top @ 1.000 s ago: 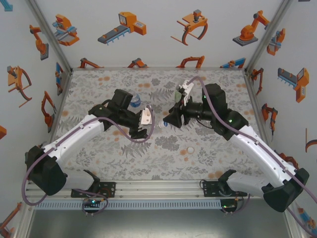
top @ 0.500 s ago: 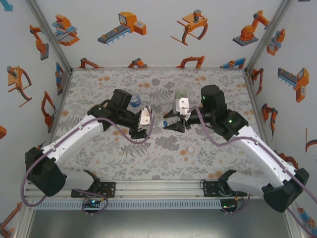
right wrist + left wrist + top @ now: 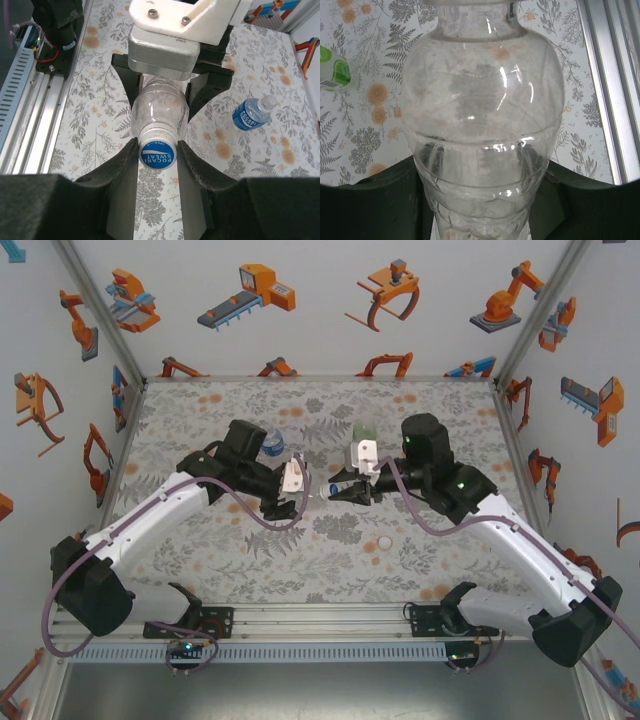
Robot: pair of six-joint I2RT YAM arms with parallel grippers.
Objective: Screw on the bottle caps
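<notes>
My left gripper [image 3: 295,492] is shut on the plain clear bottle [image 3: 482,115], holding it on its side above the table's middle. Its dark fingers [image 3: 370,200] clamp the bottle's lower body. At the bottle's mouth sits a white cap with a blue printed top [image 3: 157,152], and my right gripper [image 3: 157,155] is shut on it, one pad on each side. From above, the right gripper [image 3: 338,491] meets the bottle neck from the right. The blue-labelled bottle [image 3: 272,443] lies behind the left arm. The green-tinted bottle [image 3: 362,435] stands behind the right gripper. A loose white cap [image 3: 385,543] lies on the table.
The patterned table [image 3: 240,560] is walled on three sides by white panels with orange robot pictures. An aluminium rail [image 3: 30,110] runs along the near edge by the arm bases. The blue-labelled bottle [image 3: 250,114] lies right of the held one in the right wrist view.
My right gripper turned, moved left to the held bottle's mouth and closed on the cap. The left gripper kept holding the bottle still.
</notes>
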